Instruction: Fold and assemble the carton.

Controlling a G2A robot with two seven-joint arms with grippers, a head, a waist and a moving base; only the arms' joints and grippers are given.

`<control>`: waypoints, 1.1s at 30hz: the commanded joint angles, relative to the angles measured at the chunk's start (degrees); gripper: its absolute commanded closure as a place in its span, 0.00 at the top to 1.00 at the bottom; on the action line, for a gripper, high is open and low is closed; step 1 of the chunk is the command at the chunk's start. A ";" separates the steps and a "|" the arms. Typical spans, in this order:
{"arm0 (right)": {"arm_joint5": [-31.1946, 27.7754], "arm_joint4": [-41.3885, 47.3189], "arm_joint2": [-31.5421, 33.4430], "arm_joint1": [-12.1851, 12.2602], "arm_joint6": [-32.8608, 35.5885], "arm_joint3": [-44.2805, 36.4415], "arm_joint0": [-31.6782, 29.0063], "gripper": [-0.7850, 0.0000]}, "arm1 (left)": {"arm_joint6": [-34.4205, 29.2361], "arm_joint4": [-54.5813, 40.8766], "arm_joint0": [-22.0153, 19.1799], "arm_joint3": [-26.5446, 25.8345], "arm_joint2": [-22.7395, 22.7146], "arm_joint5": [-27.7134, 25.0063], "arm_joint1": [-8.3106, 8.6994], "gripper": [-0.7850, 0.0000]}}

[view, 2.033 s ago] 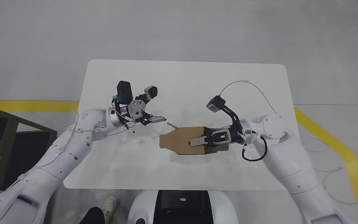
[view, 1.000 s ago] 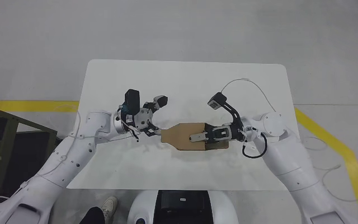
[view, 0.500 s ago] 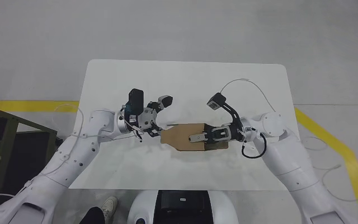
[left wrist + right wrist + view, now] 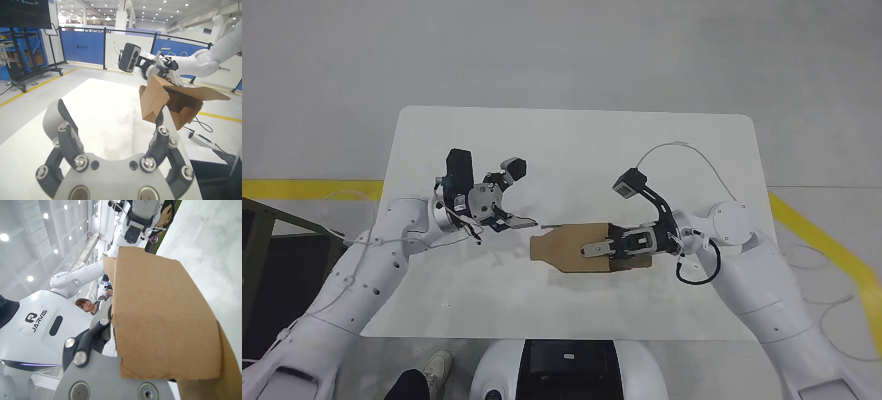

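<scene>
The brown carton is held well above the table's front middle, partly folded, with its open end and loose flaps toward my left arm. In the left wrist view the carton shows a hollow inside under one raised flap. My right gripper is shut on the carton's right part, and one of its fingers lies along the carton's wall. My left gripper is open and holds nothing, a short way left of the carton. From its own wrist, the left gripper faces the carton's open end.
The white table has bare room at the back and on both sides. A thin white cable loops above the right arm. A dark bin stands off the table's left edge. A power strip lies on the floor.
My left gripper, which had come up against the carton's left end, has drawn back to the left and stands apart from it. The right gripper still holds the carton.
</scene>
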 commanded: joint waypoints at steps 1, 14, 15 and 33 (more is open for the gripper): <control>-0.02 0.18 -0.23 -0.05 0.14 -0.19 0.05 0.00 | -0.51 -0.58 -0.32 0.67 0.24 0.14 -0.33 1.00; 0.00 0.20 -0.46 -0.08 -0.44 -0.24 0.25 0.00 | -1.56 0.37 -1.16 -1.31 2.15 -0.61 -1.89 1.00; -0.06 0.18 -0.42 -0.07 -0.46 -0.29 0.24 0.00 | -1.43 0.50 -1.02 -1.56 2.21 -0.61 -1.87 1.00; 0.06 0.11 -0.79 -0.08 -0.45 -0.24 0.37 0.00 | -1.05 1.67 -1.68 -2.25 5.24 -0.61 -1.99 1.00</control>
